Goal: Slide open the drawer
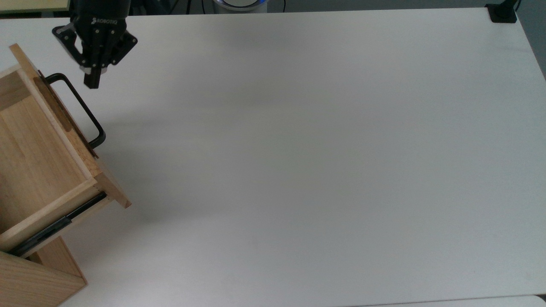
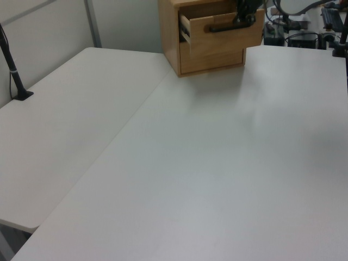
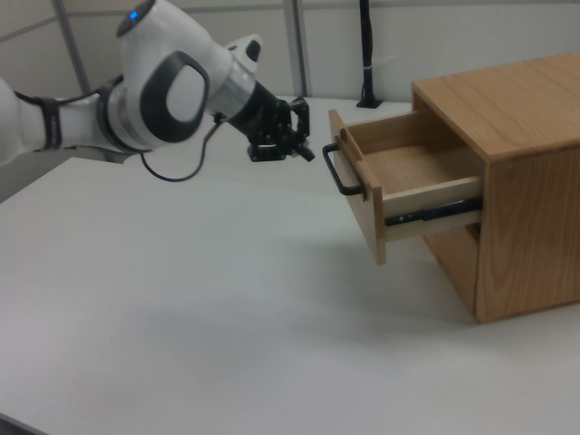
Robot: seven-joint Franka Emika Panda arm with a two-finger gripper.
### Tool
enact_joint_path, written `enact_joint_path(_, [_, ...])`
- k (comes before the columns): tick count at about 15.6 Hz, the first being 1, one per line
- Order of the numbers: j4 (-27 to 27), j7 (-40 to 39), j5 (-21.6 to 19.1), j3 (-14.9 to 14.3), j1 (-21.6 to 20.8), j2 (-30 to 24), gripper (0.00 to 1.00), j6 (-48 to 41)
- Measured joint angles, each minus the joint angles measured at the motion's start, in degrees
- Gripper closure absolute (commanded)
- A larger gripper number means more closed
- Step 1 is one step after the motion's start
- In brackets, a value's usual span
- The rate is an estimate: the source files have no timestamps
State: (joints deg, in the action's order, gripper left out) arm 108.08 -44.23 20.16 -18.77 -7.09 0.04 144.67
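While nothing is held between them, the fingers of the gripper (image 1: 92, 81) are seen pressed together, pointing down toward the white table (image 1: 307, 162) in the top view. The gripper (image 3: 306, 152) is set just beside the black handle (image 3: 336, 172) of the drawer (image 3: 399, 186) in the right view, apart from it, with a small gap visible between the fingertips and the bar. Behind the gripper, the white and grey arm (image 3: 172, 91) is stretched in from the right view's left. The drawer (image 1: 40, 157) is found pulled well out of the wooden cabinet (image 3: 517, 181), its empty pine tray exposed and its black side rail (image 1: 55, 224) uncovered. In the left view, the drawer (image 2: 217, 32) is seen jutting from the cabinet (image 2: 169, 32) at the far edge of the table.
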Motion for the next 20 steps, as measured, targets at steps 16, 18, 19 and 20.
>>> enact_joint_path(16, [-13.5,45.4,-17.7,14.9,-1.0,-3.4,0.0,-48.3])
enact_joint_path(18, [-13.8,49.0,-18.0,15.7,-1.0,-2.6,0.0,-50.5])
enact_joint_path(19, [-13.8,49.9,-18.3,15.8,-1.0,-2.1,0.0,-50.8])
enact_joint_path(20, [-13.8,50.4,-18.6,15.8,-0.8,-1.6,0.0,-51.3])
